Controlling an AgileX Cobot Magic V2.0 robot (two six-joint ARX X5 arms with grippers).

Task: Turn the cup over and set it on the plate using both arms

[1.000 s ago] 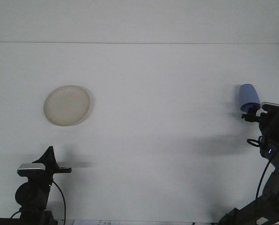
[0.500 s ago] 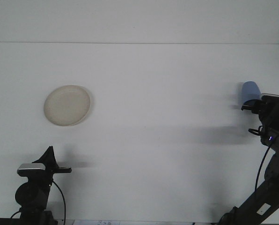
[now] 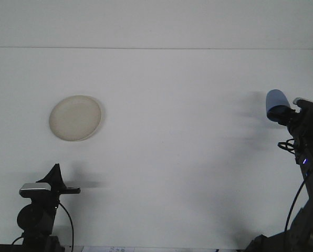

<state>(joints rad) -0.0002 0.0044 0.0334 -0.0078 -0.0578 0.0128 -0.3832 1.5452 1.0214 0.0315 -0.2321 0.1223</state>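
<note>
Cup (image 3: pixel 276 100) sits clamped in the right gripper (image 3: pixel 283 112) at far right; plate (image 3: pixel 75 117) lies upper left, bare table (image 3: pixel 188 157) between; left gripper (image 3: pixel 55 176) state unclear.

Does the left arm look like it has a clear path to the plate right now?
Probably yes. The plate lies bare on the table's left side, just ahead of the left gripper, with nothing between them. The blue cup sits far right at the right gripper.

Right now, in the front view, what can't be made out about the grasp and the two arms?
- Right gripper: its grip on the blue cup is too small and dark to confirm.
- Cup's opening: hidden from view.
- Left gripper: a dark silhouette.
- Both arm bases: cut off by bottom edge.
</note>
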